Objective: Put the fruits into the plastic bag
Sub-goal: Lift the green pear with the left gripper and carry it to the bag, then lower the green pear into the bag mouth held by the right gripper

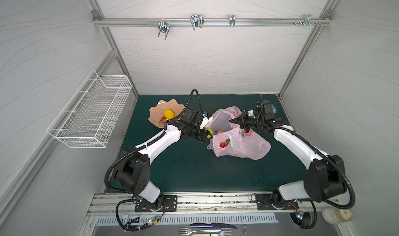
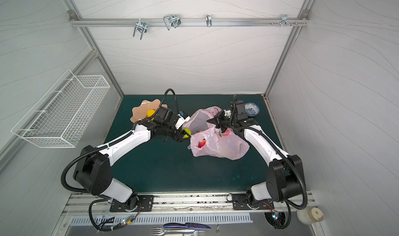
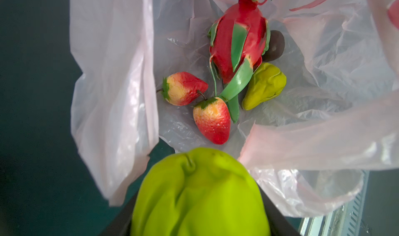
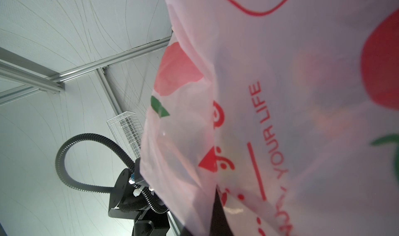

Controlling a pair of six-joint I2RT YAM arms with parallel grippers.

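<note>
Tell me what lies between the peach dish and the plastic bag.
The left gripper, holding a green pear, and its wrist; both top views.

Open plastic bag (image 3: 112, 73): dragon fruit (image 3: 237, 36), strawberries (image 3: 211, 120) inside; pear (image 3: 200, 191) at mouth.

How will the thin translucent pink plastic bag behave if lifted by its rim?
Probably floppy: the pink plastic bag is crinkled and drapes slackly from the right gripper. Likely light: thin see-through film. Glossy toy fruits inside could shift.
</note>
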